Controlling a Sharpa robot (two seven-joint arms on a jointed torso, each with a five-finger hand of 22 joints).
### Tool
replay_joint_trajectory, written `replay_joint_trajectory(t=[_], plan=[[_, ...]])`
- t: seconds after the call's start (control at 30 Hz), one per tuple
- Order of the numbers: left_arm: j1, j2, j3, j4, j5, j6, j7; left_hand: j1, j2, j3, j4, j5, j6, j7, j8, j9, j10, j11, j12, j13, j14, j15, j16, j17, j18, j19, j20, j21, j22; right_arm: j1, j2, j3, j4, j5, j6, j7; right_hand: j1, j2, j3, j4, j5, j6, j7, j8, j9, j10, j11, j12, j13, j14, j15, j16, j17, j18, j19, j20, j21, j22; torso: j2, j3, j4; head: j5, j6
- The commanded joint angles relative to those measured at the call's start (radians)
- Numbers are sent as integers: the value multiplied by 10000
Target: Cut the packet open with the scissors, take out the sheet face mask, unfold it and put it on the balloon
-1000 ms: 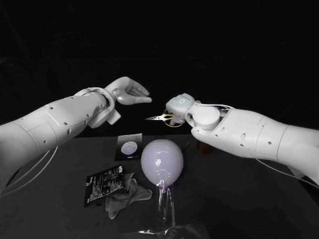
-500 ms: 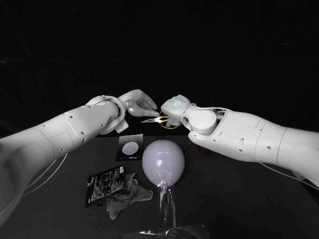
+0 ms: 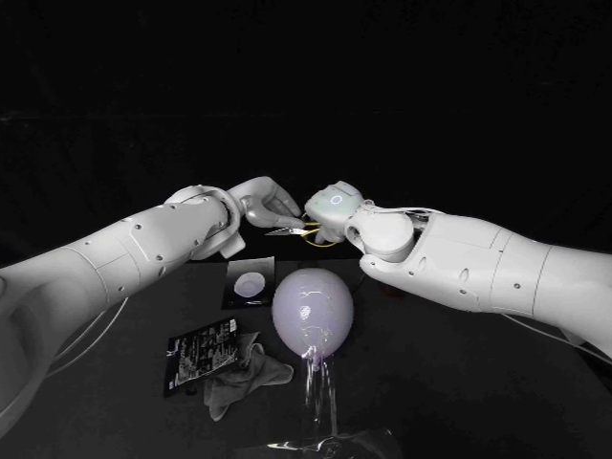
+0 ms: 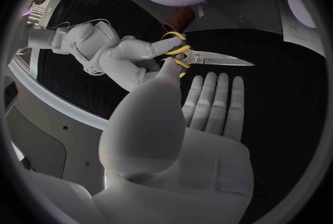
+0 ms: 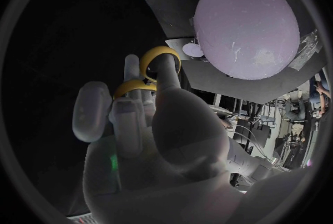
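My right hand (image 3: 337, 206) holds the scissors (image 3: 300, 229) up above the table by their yellow handles (image 5: 155, 68), blades closed and pointing at my left hand (image 3: 268, 202). That hand is just beside the blade tips with its fingers (image 4: 213, 99) partly curled and nothing in it. The steel blades (image 4: 216, 59) lie just past those fingertips. Below both hands the pale lilac balloon (image 3: 313, 310) stands on the table. Left of it lies the black packet (image 3: 196, 354), with a crumpled grey sheet (image 3: 243, 379) against its right edge.
A black card with a white oval (image 3: 249, 282) lies behind the balloon's left side. A strip of clear film (image 3: 317, 421) runs from the balloon towards the table's front edge.
My left hand has come down and to the right, up to the scissors' tips. My right hand and the scissors have shifted slightly left.
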Motion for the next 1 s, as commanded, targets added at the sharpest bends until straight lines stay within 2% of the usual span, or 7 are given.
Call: replay_joint_trajectory(t=[0.03, 0.33, 0.53, 0.63, 0.73, 0.93, 1.0], plan=[[-8, 60, 10, 39, -11, 547, -104, 60, 56, -88, -3, -21, 104, 289, 64, 18, 115, -11, 53, 12, 113, -24, 84, 16, 4, 102, 0, -75, 0, 7, 11, 8, 40, -356, -238, -210, 552, 598, 817, -834, 31, 698, -629, 725, 159, 1692, -1530, 324, 13, 894, -482, 52, 1406, 78, 68, -6, 54, 135, 5, -5, 2, 15, -45], [-56, 89, 7, 26, -6, 906, -211, 195, 261, -92, -17, -20, 371, 202, 174, 57, 414, -110, 91, 18, 373, -120, 180, 42, 71, 161, 3, -104, 1, 7, 26, 11, 84, -478, -406, -269, 545, 598, 814, -834, 31, 707, -632, 727, 161, 1699, -1532, 325, 18, 899, -484, 58, 1433, 71, 84, -8, 82, 159, 7, -4, 5, -22, -75], [-65, 59, 6, 69, -6, 1053, -130, 490, 681, 139, -6, -19, 623, 142, 233, 58, 741, -205, 120, 16, 670, -227, 300, 94, 144, 348, 10, -57, 28, 6, -2, 15, 123, -540, -412, -285, 540, 597, 810, -834, 31, 713, -634, 728, 163, 1703, -1534, 326, 22, 900, -484, 60, 1443, 71, 85, -8, 81, 159, 0, 1, -2, -43, -94], [-67, 51, 6, 104, -6, 1078, -62, 713, 1019, 408, 6, -16, 807, 38, 291, 68, 955, -311, 158, 20, 881, -323, 398, 143, 219, 548, -2, 38, 65, 6, 1, 17, 111, -563, -378, -276, 535, 596, 808, -834, 31, 717, -635, 728, 165, 1704, -1535, 326, 24, 899, -485, 58, 1433, 71, 86, -9, 82, 160, -2, 2, 10, -31, -113], [-68, 45, 6, 130, 6, 1035, 67, 1140, 1426, 996, 23, -21, 1075, -100, 367, 82, 1293, -462, 149, -5, 1216, -478, 544, 235, 358, 928, -10, 227, 131, 6, 11, 18, 85, -581, -270, -246, 532, 596, 806, -834, 31, 720, -636, 728, 165, 1705, -1535, 325, 26, 897, -484, 57, 1427, 74, 78, -9, 68, 149, -3, 4, -1, -26, -121], [-69, 12, 6, 180, 198, 834, 331, 1664, 1624, 2101, -51, -15, 1578, -373, 690, 293, 2212, -779, 281, 29, 1961, -796, 884, 479, 537, 1552, -102, 611, 283, 6, 11, 19, 39, -600, -132, -230, 513, 591, 792, -831, 30, 728, -638, 727, 169, 1705, -1534, 322, 32, 893, -483, 52, 1402, 78, 66, -8, 45, 133, 4, 3, -3, -46, -132], [-68, 4, 6, 201, 250, 879, 353, 1533, 1512, 2580, 44, -32, 1598, -399, 787, 422, 2393, -807, 199, 2, 2071, -833, 912, 569, 516, 1620, -141, 700, 322, 6, 17, 20, 36, -609, -112, -225, 506, 590, 787, -830, 30, 730, -639, 726, 170, 1705, -1534, 320, 34, 891, -482, 50, 1393, 81, 60, -8, 34, 125, 7, 4, -2, -52, -163]])
